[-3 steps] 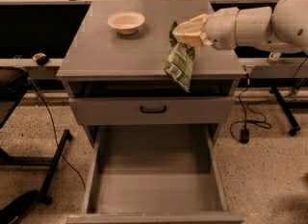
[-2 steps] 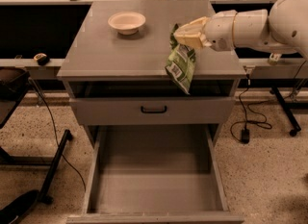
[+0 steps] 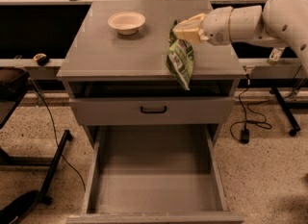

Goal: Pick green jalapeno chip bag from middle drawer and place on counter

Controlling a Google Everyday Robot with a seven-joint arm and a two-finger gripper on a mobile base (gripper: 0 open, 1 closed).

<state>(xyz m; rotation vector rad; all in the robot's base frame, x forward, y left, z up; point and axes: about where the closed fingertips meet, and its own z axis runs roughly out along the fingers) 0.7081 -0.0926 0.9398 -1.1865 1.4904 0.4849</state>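
Note:
My gripper [image 3: 179, 31] is shut on the top edge of the green jalapeno chip bag [image 3: 180, 62]. The bag hangs down from it in the air over the right front part of the counter [image 3: 120, 50], its lower end dangling past the counter's front edge. The arm comes in from the right. The middle drawer [image 3: 154, 175] is pulled out at the bottom of the cabinet; its grey floor is bare.
A cream bowl [image 3: 126, 22] sits at the back left of the counter. A shallower drawer front with a black handle [image 3: 153, 109] is below the counter. A black stand [image 3: 29, 146] is on the left, cables and a stand leg [image 3: 284, 112] on the right.
The gripper and the hanging bag have shifted slightly back over the counter; the bag still hangs from the gripper.

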